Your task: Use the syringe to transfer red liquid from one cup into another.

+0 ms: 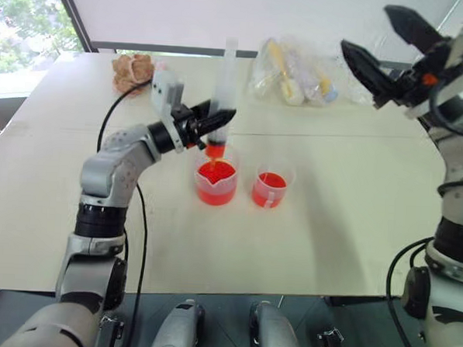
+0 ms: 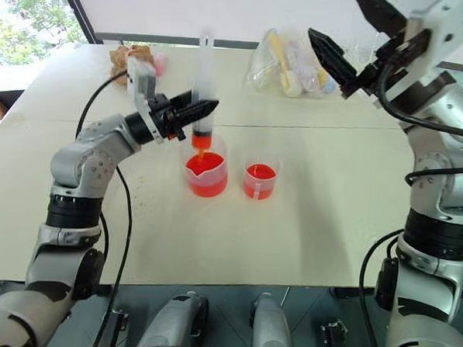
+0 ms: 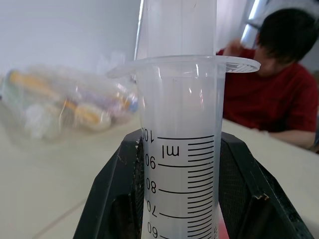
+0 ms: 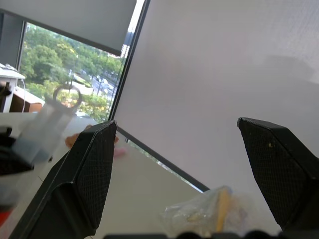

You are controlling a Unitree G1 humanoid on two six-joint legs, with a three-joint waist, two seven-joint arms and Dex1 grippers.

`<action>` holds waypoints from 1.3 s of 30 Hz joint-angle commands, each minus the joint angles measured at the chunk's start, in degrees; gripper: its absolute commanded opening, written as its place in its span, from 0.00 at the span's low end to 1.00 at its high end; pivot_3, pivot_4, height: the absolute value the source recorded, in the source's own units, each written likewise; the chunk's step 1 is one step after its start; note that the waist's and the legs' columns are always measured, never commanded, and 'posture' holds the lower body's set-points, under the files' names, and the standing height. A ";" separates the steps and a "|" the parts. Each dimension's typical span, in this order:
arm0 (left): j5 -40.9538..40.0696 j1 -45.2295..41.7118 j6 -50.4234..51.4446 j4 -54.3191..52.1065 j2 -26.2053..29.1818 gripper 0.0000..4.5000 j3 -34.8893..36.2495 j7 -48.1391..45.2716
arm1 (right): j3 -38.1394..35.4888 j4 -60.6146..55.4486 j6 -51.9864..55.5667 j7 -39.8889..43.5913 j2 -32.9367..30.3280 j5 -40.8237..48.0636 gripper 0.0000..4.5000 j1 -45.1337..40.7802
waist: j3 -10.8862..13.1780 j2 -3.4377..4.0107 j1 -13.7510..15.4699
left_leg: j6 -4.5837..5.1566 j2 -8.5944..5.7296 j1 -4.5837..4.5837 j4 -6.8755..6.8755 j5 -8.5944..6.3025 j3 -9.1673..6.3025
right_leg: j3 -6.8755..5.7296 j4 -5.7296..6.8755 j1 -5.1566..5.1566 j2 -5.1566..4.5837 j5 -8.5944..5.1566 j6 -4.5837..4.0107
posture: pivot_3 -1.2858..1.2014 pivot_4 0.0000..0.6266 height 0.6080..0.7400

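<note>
My left gripper [image 1: 221,120] is shut on the barrel of the syringe [image 1: 226,76], which stands upright. The syringe's orange tip [image 1: 215,149] hangs at the mouth of the larger spouted cup [image 1: 215,190], which holds red liquid [image 1: 216,173]. The smaller cup [image 1: 270,189], also red inside, stands just to its right. In the left wrist view the black fingers [image 3: 112,199] clamp the graduated barrel of the syringe [image 3: 182,164]. My right gripper [image 1: 366,27] is raised high at the right, open and empty, well away from the syringe and both cups.
A clear plastic bag [image 1: 295,72] of small items lies at the table's back. A brownish crumpled object [image 1: 132,71] sits at the back left. A person in a red shirt [image 3: 274,94] is beyond the table. The table's front edge [image 1: 233,292] is near.
</note>
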 commanded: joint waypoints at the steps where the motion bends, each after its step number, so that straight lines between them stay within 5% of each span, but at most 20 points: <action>1: -3.45 -7.57 -0.92 0.70 -2.55 0.30 1.92 0.27 | -1.75 -1.84 -0.72 -1.03 -1.91 -0.15 0.90 -0.16 | 0.00 0.00 0.04 | 0.01 -0.02 0.00 0.00 0.00 0.01 | 0.00 0.00 0.00 0.00 0.00 0.00 | 0.52 0.24 1.00; 14: 2.13 -8.05 -9.10 9.74 -15.22 0.30 -7.89 -4.92 | -2.31 -2.48 -5.66 -2.76 -7.89 -6.14 0.90 2.62 | 0.00 0.01 -0.10 | 0.05 -0.07 0.02 0.00 0.03 0.11 | 0.02 -0.05 0.04 0.01 0.00 0.00 | 0.52 0.24 1.00; 29: 6.52 -5.11 -11.89 10.01 -15.72 0.30 -11.02 -8.08 | 4.66 -1.84 -8.74 -1.33 -5.03 -7.72 0.90 -0.35 | -0.01 0.01 0.08 | 0.08 -0.05 0.04 0.00 0.05 0.10 | 0.03 -0.04 0.05 0.02 0.00 0.00 | 0.52 0.24 1.00; 39: 7.82 -5.41 -13.39 12.36 -16.43 0.30 -10.19 -8.47 | 3.72 2.49 -13.38 -0.80 -9.32 -12.87 0.90 -0.68 | -0.01 0.01 0.06 | 0.08 -0.06 0.04 0.00 0.05 0.11 | 0.03 -0.04 0.05 0.02 0.00 0.00 | 0.52 0.24 1.00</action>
